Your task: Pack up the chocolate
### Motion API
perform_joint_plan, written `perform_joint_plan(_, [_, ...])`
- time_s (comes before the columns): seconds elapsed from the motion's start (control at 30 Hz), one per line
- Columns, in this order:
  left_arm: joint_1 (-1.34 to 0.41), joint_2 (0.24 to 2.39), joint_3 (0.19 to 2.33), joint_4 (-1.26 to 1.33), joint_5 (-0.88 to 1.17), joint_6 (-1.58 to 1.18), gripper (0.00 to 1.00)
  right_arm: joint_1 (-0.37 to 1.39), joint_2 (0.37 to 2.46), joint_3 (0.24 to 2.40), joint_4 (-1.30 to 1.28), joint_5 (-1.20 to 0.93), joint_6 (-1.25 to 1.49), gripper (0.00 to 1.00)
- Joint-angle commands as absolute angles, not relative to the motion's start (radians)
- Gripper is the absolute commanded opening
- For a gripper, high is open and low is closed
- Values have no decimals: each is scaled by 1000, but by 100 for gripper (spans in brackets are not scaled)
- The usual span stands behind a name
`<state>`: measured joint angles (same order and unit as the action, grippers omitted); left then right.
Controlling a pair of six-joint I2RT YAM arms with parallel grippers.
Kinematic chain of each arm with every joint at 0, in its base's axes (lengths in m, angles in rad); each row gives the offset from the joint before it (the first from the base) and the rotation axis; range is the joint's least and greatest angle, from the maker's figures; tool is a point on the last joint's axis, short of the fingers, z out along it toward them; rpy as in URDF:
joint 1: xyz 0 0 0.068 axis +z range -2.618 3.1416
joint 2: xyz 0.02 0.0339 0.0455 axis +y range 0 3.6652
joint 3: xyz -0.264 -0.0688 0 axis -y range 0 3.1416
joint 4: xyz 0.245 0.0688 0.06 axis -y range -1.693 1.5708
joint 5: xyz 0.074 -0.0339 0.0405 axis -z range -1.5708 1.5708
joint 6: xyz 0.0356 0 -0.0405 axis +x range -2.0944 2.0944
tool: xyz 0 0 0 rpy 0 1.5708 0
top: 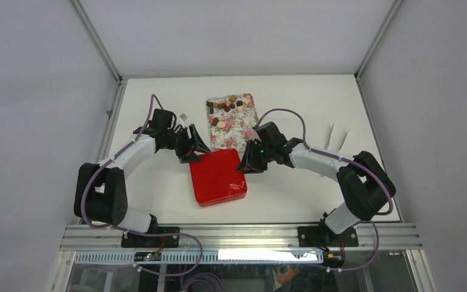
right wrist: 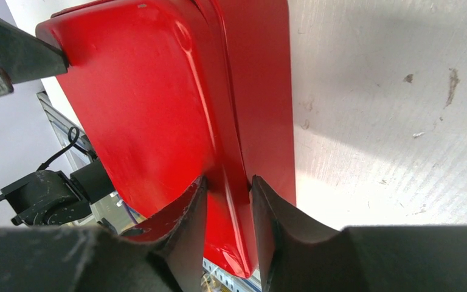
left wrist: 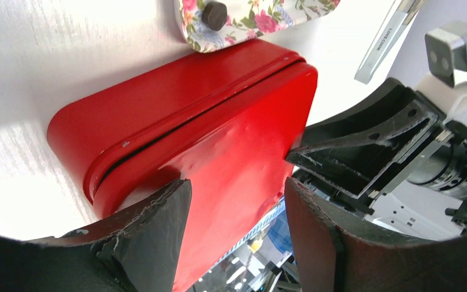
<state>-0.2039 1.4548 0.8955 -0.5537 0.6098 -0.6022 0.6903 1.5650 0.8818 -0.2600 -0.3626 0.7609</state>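
Red tin (top: 217, 176) sits near the middle of the white desk (top: 304, 97), with one arm reaching in from each side. Its lid (left wrist: 231, 140) is on, and the left wrist view shows a dark seam between lid and base.

The right end effector (right wrist: 228, 179) is near the middle of the tin's right side. Its two fingers are drawn close together, but opening, at the rim of the lid.

The left end effector (left wrist: 237, 182) is at the tin's left far corner. Its fingers are spread wide with the corner of the lid lying between them. I cannot tell whether they press on it.

The chocolates (top: 228, 108) are not in the tin. They lie loose on a floral-print tray (top: 237, 131) just behind the tin's far edge. Most are dark brown, a few are tan or cream, and they are clustered toward the tray's far end. One dark round piece (left wrist: 214, 15) shows near the tray's edge in the left wrist view.

A silvery metal utensil (left wrist: 389, 36) with printed lettering lies on the desk beside the tray.
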Motion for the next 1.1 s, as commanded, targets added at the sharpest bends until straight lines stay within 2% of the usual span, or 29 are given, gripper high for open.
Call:
perform_joint_plan(0.0, [-209,1502,910,-527,490,-595,61,704,1561,870,-435,-177,693,34])
perform_joint_plan(0.23, [-210,1537,902,-537,453,-592,61,757,1466,994,-511,-31,614,53])
perform_joint_plan(0.4, [-210,1553,907,-543,447,-586,61,818,1516,1128,-550,105,558,54])
perform_joint_plan(0.6, [-210,1554,919,-555,453,-576,61,847,1622,1250,-539,91,527,41])
perform_joint_plan(0.83, [-210,1554,922,-569,453,-568,61,850,1718,1335,-548,67,503,10])
perform_joint_plan(0.97, [-210,1554,924,-576,458,-565,61,848,1728,1380,-555,70,492,1])
perform_joint_plan(1.07, [-209,1551,930,-580,457,-564,61,850,1723,1400,-555,79,488,0])
